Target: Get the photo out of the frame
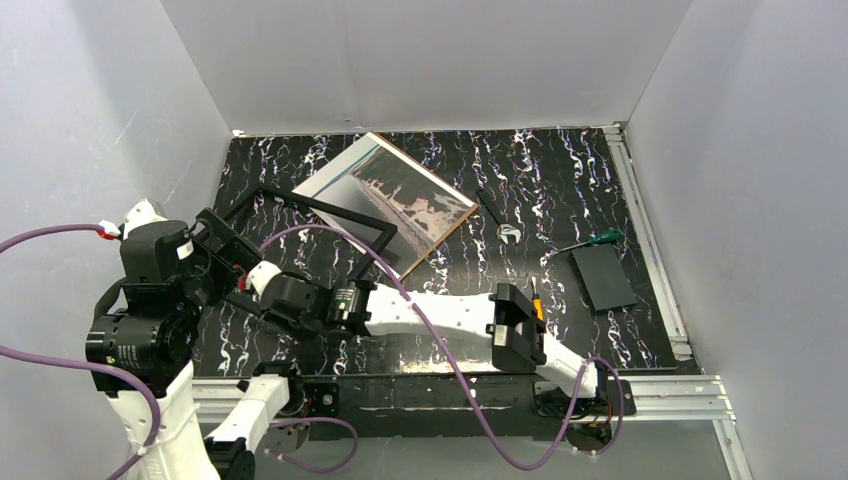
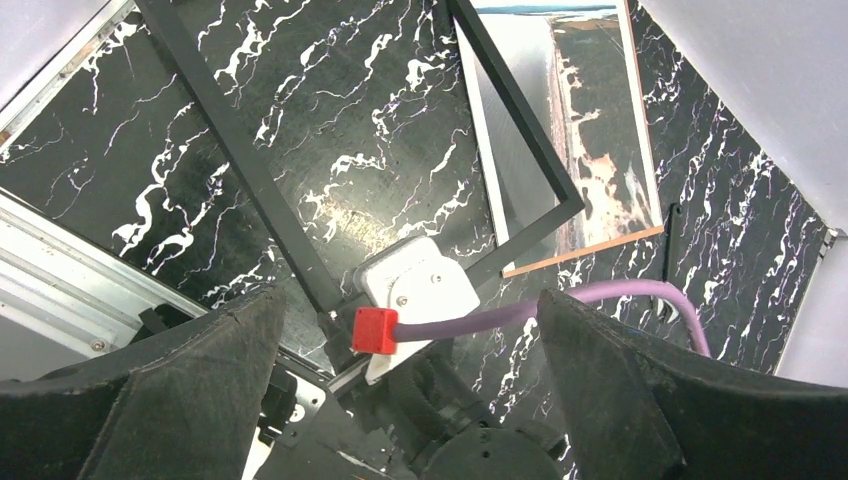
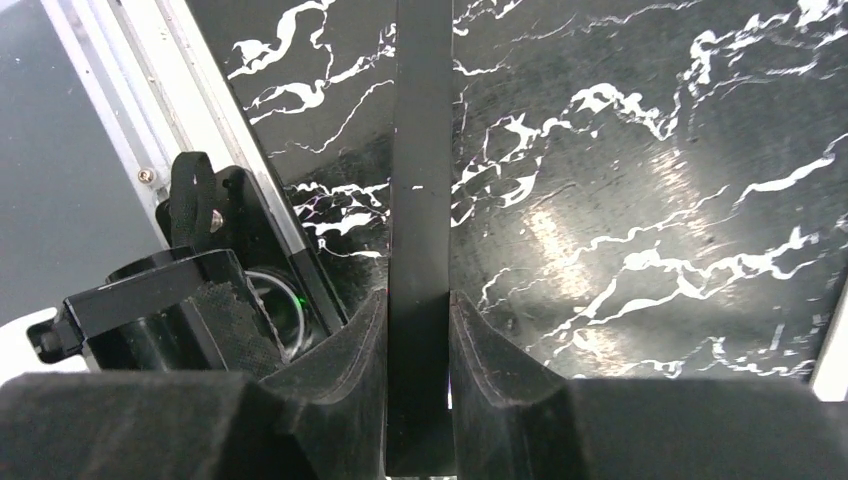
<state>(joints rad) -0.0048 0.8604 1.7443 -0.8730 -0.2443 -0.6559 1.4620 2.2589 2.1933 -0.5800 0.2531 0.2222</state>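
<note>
Here, our right tool pinches the frame at its near bar; the photo lies far-right of it; our left tool hangs spread.

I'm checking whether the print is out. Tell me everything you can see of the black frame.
The frame is a thin black rectangle of narrow, flat, matte bars. It is empty, and the marbled table shows through its opening. It sits toward the table's left side. The right claw is shut on one bar. One far corner crosses over the photo; whether they touch is unclear.
</note>
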